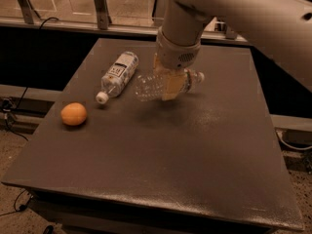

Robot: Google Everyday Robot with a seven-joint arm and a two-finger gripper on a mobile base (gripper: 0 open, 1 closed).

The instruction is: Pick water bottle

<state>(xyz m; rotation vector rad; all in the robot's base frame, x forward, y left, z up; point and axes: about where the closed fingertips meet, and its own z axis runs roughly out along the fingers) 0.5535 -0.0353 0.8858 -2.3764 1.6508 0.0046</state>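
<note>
The water bottle (152,87) is clear, ribbed plastic with a small white cap (200,76) at its right end. It lies sideways and is lifted off the dark table (161,150), with its shadow below it. My gripper (168,84) hangs from the big white arm (234,9) and is shut on the bottle's middle. One yellowish finger (172,87) shows across the front of the bottle. The far finger is hidden behind it.
A second bottle (118,75) with a large white printed label lies on the table left of the gripper, cap toward the front. An orange (74,114) sits near the left edge. A railing and window run behind the table.
</note>
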